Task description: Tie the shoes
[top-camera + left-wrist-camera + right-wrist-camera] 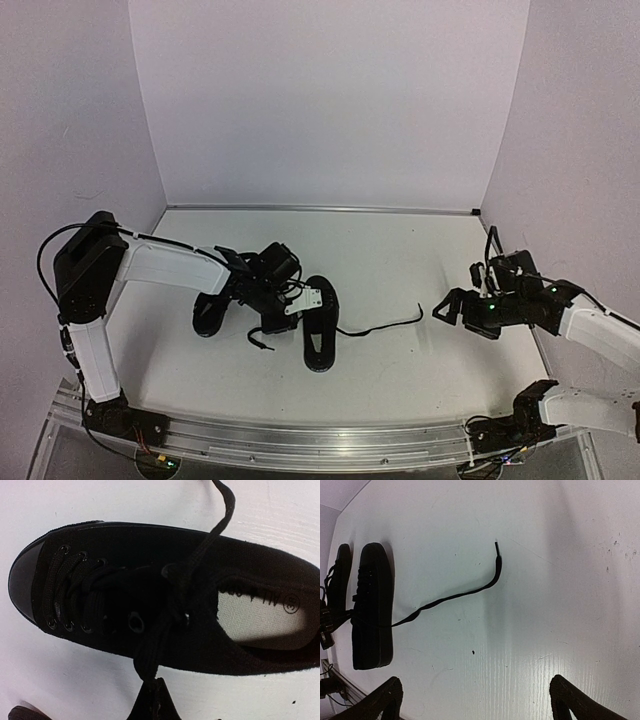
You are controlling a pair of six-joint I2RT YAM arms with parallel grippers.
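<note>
Tightly shut, the left gripper [152,697] pinches a lace end [146,662] that runs from the middle of the black shoe [125,545] down to its fingertips, just off the shoe's side. That shoe lies flat on its sole on the white table [60,680], with its toe to the left in the left wrist view and its opening to the right. A 2nd lace end [455,596] leaves the opposite side of the shoe. It lies loose across the table toward the right arm, and its tip is just short of the right gripper [475,682]. The right gripper's 2 fingers [382,700] stand wide apart with nothing between them, over bare tabletop. Seen from above, the 2nd shoe [210,312] sits just to the left of the 1st, partly under the left arm. Both shoes are in the middle-left part of the table.
</note>
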